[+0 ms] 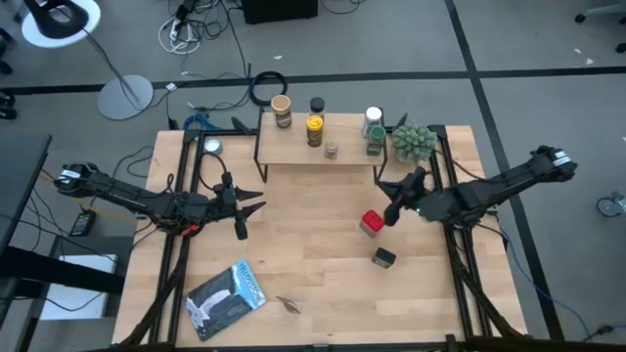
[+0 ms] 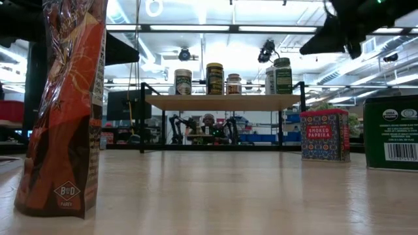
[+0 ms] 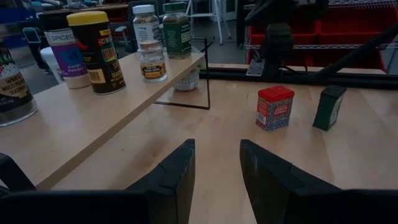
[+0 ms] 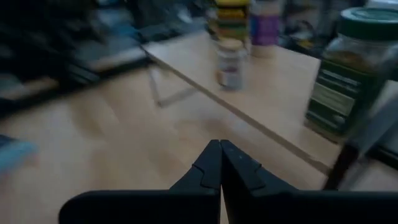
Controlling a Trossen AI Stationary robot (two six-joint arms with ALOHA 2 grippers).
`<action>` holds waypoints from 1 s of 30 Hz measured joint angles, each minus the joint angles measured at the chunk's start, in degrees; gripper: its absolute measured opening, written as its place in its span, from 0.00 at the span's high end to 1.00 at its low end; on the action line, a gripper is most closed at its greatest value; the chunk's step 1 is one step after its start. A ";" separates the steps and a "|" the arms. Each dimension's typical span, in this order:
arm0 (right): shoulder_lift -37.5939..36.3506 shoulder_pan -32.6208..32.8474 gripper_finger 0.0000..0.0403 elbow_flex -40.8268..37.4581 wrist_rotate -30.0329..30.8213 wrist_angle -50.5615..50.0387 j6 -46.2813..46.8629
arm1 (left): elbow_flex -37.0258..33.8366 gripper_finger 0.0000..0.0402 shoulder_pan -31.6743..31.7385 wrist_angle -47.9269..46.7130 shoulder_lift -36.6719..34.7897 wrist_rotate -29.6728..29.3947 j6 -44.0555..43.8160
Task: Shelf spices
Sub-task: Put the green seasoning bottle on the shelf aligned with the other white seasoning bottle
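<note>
The shelf [image 1: 318, 149] stands at the table's far side on thin black legs and carries several spices: a tan-lidded jar [image 1: 282, 110], a black-lidded jar [image 1: 316, 105], a yellow jar [image 1: 314, 130] and a white-capped bottle [image 1: 373, 118]. A red tin [image 1: 371, 223] and a green tin [image 1: 383, 257] stand upright on the tabletop, right of centre. My left gripper [image 1: 250, 211] hovers open left of centre, its fingers [image 3: 180, 177] pointing toward the tins. My right gripper [image 1: 384, 187] is shut [image 4: 219, 155], raised just in front of the shelf's right end, above the red tin [image 2: 324, 135].
A small green potted plant [image 1: 413, 142] sits at the shelf's right end. A blue-white flat packet [image 1: 227, 298] lies near the table's near-left corner. An orange-red bag [image 2: 62, 104] stands close to the low camera. Bare wood lies between the tins and the shelf.
</note>
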 joint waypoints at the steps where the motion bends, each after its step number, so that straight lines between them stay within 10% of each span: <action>1: -2.96 -1.01 1.00 -2.65 -1.77 4.50 -2.92 | 0.00 0.67 0.02 0.05 0.00 0.00 -0.01; 7: -12.20 -6.75 1.00 -11.04 -7.34 23.74 -12.04 | 0.00 0.67 0.01 0.16 0.00 0.00 -0.30; 30: 2.65 -25.12 1.00 -7.63 -13.24 24.19 -9.44 | 0.00 0.67 0.02 0.09 -0.02 -0.02 -0.12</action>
